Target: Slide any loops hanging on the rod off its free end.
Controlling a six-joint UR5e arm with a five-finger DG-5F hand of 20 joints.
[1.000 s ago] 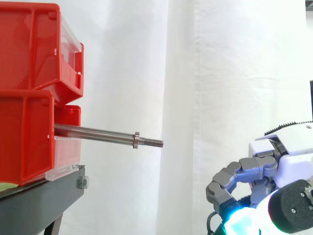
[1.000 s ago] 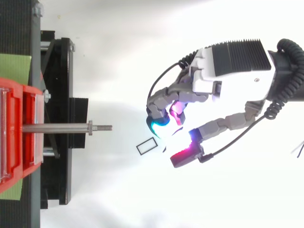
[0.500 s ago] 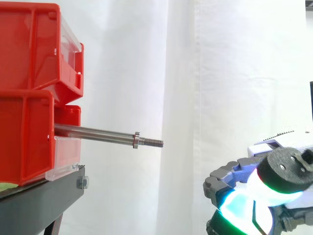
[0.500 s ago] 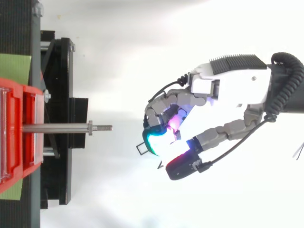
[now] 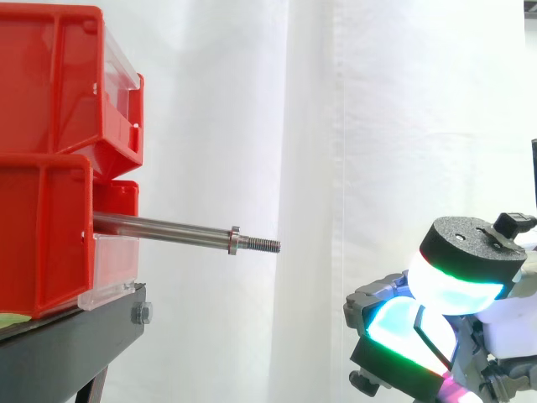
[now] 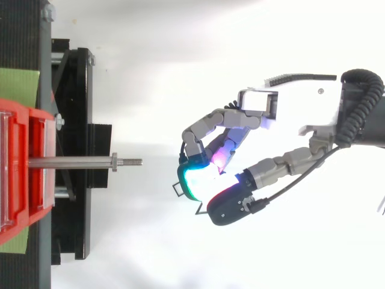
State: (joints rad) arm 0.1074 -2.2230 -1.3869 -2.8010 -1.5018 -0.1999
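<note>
While the rod [image 5: 168, 229] juts bare from the red bins [image 5: 50, 159], the hand [image 6: 289, 108] sits well beyond its free end
A small black loop [image 6: 174, 188] peeks from under the hand; whether it is gripped, I cannot tell

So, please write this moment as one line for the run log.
rod: bare, no loop on it | hand: beyond the free end, lower than rod, not touching
</note>
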